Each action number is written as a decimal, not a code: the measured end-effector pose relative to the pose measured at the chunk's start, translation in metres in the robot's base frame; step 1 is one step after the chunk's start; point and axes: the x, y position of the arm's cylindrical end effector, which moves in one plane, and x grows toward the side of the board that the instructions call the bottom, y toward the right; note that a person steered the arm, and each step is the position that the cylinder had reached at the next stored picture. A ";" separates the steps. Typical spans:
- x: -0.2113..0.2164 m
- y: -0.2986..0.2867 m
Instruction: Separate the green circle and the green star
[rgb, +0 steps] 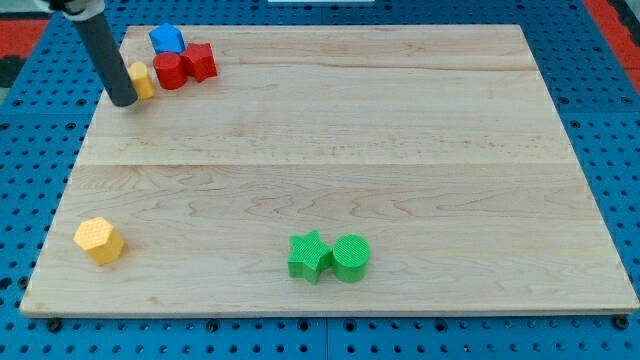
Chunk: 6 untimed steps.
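The green star (309, 256) and the green circle (351, 257) lie side by side and touching near the view's bottom, star on the left. My tip (123, 101) stands at the view's top left, far from both green blocks, right beside a small yellow block (142, 80) that it partly hides.
A blue block (167, 40), a red circle (171, 70) and a red star (200, 62) cluster at the top left next to the small yellow block. A yellow hexagon (99, 240) lies at the bottom left. The wooden board (400, 150) rests on a blue pegboard.
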 end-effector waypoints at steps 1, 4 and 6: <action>-0.008 0.000; -0.009 0.013; 0.069 0.026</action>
